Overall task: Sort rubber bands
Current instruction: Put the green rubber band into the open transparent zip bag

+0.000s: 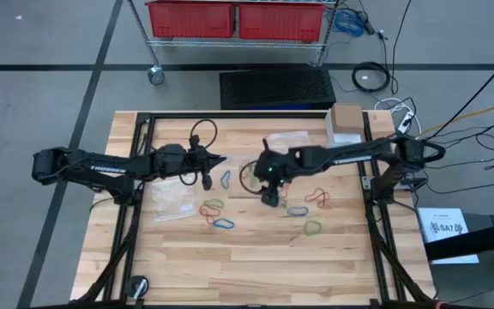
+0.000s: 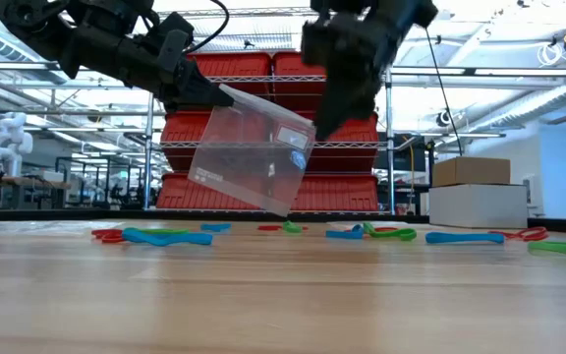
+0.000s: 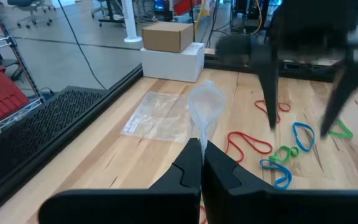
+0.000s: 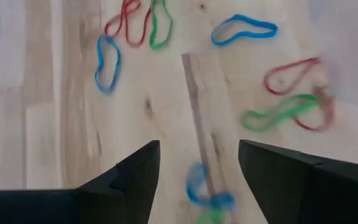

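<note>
Mid-frame in the high view, the right pincer is half open, empty, above rubber bands; the left pincer is clamped on a clear bag.

Light wooden table with scattered rubber bands, clear plastic bags, cardboard box.

In the right wrist view a blue rubber band between the fingers is blurred.
</note>
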Motion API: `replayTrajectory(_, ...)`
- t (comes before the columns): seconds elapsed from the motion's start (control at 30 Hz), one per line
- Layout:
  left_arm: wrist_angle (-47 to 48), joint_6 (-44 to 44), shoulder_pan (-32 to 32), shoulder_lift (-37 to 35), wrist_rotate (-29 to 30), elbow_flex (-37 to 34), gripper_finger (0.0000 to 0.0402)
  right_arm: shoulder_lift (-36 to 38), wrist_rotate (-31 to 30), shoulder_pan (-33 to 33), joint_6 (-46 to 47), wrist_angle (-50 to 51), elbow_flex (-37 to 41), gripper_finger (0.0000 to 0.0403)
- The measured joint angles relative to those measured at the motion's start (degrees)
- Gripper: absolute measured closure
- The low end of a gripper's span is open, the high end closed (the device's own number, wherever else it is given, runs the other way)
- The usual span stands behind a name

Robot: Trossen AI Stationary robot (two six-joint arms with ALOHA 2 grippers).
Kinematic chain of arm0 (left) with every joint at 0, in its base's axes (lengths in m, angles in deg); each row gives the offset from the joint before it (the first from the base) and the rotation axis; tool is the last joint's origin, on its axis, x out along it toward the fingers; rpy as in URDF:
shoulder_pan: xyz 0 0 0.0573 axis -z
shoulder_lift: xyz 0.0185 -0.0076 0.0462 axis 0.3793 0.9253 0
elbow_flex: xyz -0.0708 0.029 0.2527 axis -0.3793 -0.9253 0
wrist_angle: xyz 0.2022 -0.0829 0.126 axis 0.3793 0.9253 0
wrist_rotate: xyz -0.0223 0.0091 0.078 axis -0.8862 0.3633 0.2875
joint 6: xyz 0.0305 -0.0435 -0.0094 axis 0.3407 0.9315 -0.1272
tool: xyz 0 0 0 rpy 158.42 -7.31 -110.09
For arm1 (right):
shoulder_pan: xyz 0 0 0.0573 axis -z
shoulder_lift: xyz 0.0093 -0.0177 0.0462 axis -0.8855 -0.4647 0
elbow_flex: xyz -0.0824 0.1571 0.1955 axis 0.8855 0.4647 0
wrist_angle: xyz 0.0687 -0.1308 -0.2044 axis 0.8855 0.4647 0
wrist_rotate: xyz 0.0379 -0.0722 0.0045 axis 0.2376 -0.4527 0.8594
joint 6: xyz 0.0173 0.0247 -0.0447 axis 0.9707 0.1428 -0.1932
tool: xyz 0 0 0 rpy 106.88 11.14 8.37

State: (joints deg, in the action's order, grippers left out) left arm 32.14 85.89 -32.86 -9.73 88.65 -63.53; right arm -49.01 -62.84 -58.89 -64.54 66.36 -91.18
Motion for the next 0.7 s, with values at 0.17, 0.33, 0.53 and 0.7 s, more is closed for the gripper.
replayTrajectory(0.17, -0.01, 0.41, -0.04, 0.00, 0.11, 0.00, 0.0402, -6.18, -4.28, 0.44, 8.22, -9.92, 2.40, 0.0190)
replayTrajectory(0.33, 0.02, 0.42, -0.04, 0.00, 1.41, 0.00, 0.0402, -11.81, -9.42, 0.33, 13.35, -11.53, 2.36, 0.0190)
replayTrajectory(0.53, 0.22, 0.42, -0.63, 0.00, 1.51, 0.00, 0.0402, -15.66, -13.99, 0.40, 18.92, -15.94, 2.35, 0.0190)
replayTrajectory(0.7, 0.30, 0.44, -1.07, 0.00, 1.53, 0.00, 0.0402, -18.02, -17.59, 0.31, 22.49, -17.92, 2.33, 0.0193)
